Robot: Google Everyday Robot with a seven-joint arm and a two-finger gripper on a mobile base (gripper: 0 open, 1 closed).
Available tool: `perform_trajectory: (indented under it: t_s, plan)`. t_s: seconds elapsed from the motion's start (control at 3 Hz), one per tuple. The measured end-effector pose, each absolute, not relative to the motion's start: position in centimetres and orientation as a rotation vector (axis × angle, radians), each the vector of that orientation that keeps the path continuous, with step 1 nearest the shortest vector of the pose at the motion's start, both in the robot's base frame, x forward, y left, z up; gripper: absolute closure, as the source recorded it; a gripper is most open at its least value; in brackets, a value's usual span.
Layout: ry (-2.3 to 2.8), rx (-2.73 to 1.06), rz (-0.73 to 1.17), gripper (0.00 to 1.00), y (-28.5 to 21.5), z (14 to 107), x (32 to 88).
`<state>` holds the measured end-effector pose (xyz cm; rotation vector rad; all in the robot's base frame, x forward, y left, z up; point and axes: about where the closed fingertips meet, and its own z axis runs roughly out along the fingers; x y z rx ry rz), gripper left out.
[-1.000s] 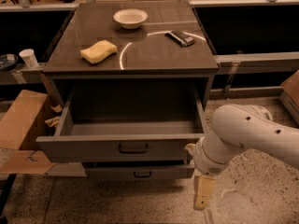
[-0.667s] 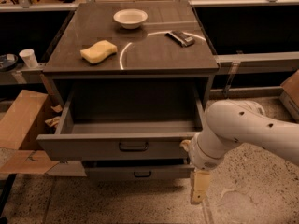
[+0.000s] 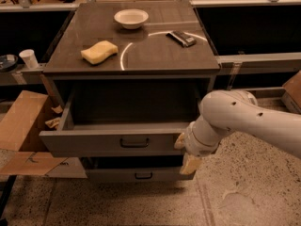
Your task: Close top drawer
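Camera view: wide grey metal top drawer [image 3: 94,143] is sitting pulled out; gripper [image 3: 186,153] is pushing its front's right end, grip state can't tell.

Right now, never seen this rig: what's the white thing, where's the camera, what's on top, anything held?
The white tube is the robot's right arm. Its end effector, the grasping part, sits low at the right end of the top drawer, against the front panel. That drawer is pulled out, and a lower drawer shows beneath it. There is one camera, looking down at the cabinet's front; where it is mounted is not recorded. On the cabinet top lie a white bowl, a yellow sponge and a small dark flat object. Nothing is visibly held.
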<state>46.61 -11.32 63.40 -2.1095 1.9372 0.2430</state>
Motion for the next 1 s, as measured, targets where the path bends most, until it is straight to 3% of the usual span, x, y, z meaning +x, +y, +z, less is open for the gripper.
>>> perform_trajectory:
  t_s: [0.67, 1.0]
  plan:
    - [1.926, -2.092, 0.14, 0.89, -11.9, 63.0, 51.1]
    - [1.93, -2.075, 0.115, 1.0, -12.0, 62.5, 53.5]
